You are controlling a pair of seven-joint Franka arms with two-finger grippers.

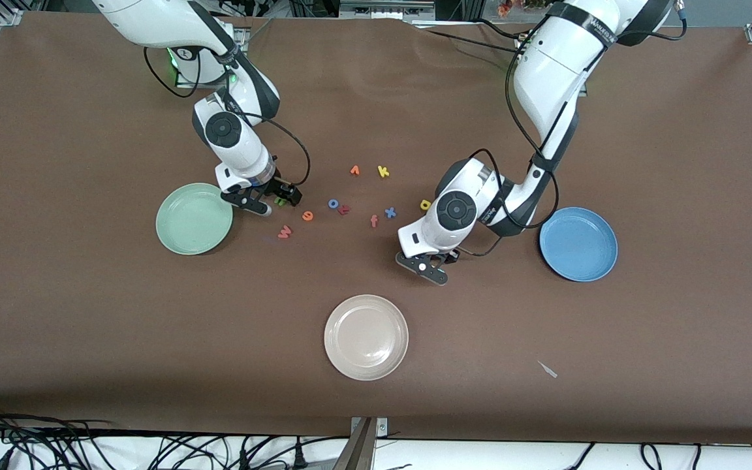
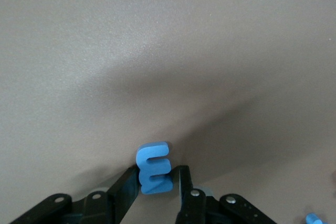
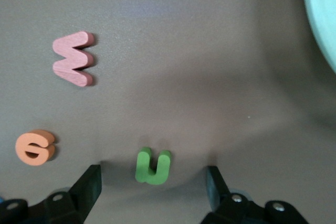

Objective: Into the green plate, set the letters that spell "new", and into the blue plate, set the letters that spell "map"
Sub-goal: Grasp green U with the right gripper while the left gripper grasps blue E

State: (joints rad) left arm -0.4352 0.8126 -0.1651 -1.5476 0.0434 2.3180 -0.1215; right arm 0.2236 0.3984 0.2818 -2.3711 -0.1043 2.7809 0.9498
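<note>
Gripping the blue m (image 2: 154, 168), the left pincer (image 2: 157, 182) has its two black fingers pressed against the letter's sides, low over the brown tabletop (image 1: 676, 163); in the front view this pincer (image 1: 423, 266) sits between the cream-white plate (image 1: 366, 337) and the scatter of letters. The blue plate (image 1: 578, 243) lies beside that arm, toward the left arm's end of the tabletop, with nothing visible in it.

The right pincer (image 3: 153, 182) stands with its fingers spread wide apart, one on either side of the green n (image 3: 153, 166), neither touching it; the letter lies flat on the tabletop. In the front view the same pincer (image 1: 270, 201) is just beside the green plate (image 1: 194, 218), which holds nothing that can be seen. The red-pink w (image 1: 284, 231) lies nearer the front camera than this pincer, and the orange e (image 1: 307, 215) sits beside it, toward the letter cluster.

Among the rest of the cluster, the blue o (image 1: 333, 203) touches or nearly touches a small red letter. The blue x (image 1: 390, 212) and an orange f (image 1: 374, 221) lie close together, with the yellow a (image 1: 425, 204) just beside the left arm's wrist. Farther from the camera sit the yellow k (image 1: 383, 172) and the orange v-shaped letter (image 1: 354, 170). The left arm's upper link carries small dark lettering too fine to read.
</note>
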